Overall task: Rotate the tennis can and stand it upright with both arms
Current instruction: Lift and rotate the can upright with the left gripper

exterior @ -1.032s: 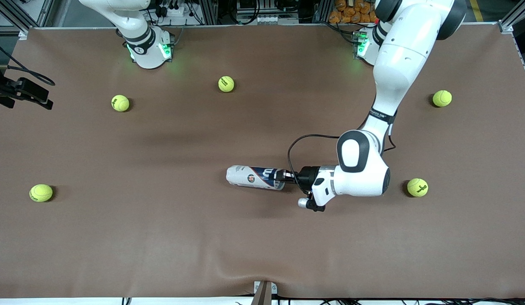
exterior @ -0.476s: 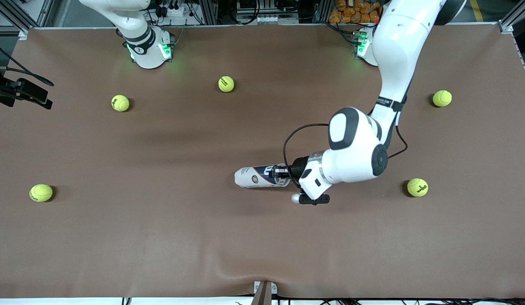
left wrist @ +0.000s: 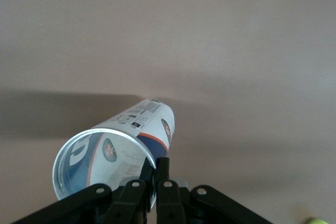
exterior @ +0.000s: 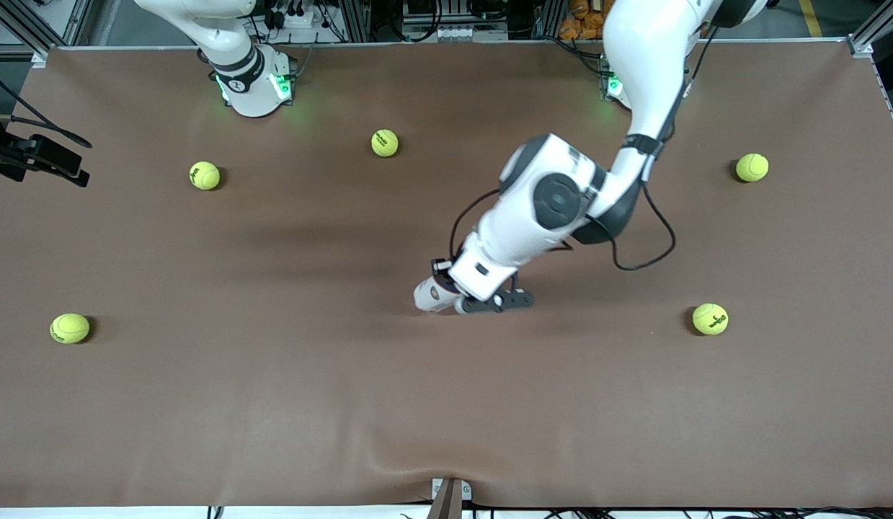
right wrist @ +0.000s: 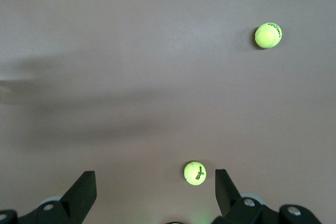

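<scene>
Now my left claw (left wrist: 156,174) is clamped shut on the metal rim at the open mouth of the tennis can (left wrist: 118,148), one finger (left wrist: 146,178) inside the tube and the other against its outer wall. My left arm (exterior: 554,202) reaches down over the middle of the brown table (exterior: 273,404), and from the front camera most of the can (exterior: 433,294) is hidden under my wrist, with only its white closed end showing. The can is tilted, its mouth raised toward my wrist camera and its closed end low near the table; I cannot tell whether that end touches the mat.

My right claw (right wrist: 155,190) waits high above its own end of the table with its fingers spread wide and nothing between them. Below it lie two tennis balls: one ball (right wrist: 195,173) sits between its fingertips in the wrist view, and another ball (right wrist: 268,35) lies well apart from that one. From the front camera my right arm (exterior: 230,50) shows near its green-lit base, and its black claw at the left edge.
</scene>
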